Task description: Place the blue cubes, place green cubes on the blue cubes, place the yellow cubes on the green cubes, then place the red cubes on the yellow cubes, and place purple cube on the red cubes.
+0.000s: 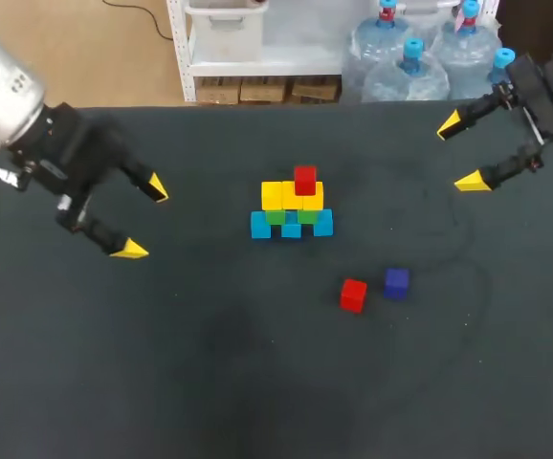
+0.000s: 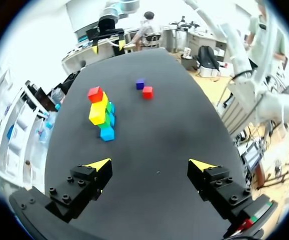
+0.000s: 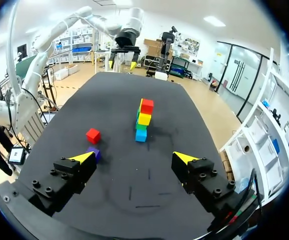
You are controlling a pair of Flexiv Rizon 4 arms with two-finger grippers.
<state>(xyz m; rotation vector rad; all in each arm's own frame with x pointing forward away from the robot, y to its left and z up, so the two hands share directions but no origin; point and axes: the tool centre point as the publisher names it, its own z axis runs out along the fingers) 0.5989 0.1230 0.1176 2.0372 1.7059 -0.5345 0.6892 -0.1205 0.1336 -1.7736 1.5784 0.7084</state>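
Observation:
A cube stack (image 1: 292, 206) stands mid-table: blue cubes (image 1: 261, 226) at the base, green cubes (image 1: 276, 218) on them, yellow cubes (image 1: 274, 194) above, one red cube (image 1: 304, 179) on top. The stack also shows in the left wrist view (image 2: 101, 114) and the right wrist view (image 3: 144, 120). A loose red cube (image 1: 353, 295) (image 2: 147, 92) (image 3: 93, 135) and a purple cube (image 1: 396, 281) (image 2: 140, 83) (image 3: 94, 153) lie nearer the front. My left gripper (image 1: 143, 218) (image 2: 151, 165) is open at the left, holding nothing. My right gripper (image 1: 460, 153) (image 3: 130, 158) is open at the far right, holding nothing.
The dark table top (image 1: 210, 363) reaches to its far edge behind the stack. Faint marks show on the mat near the loose cubes.

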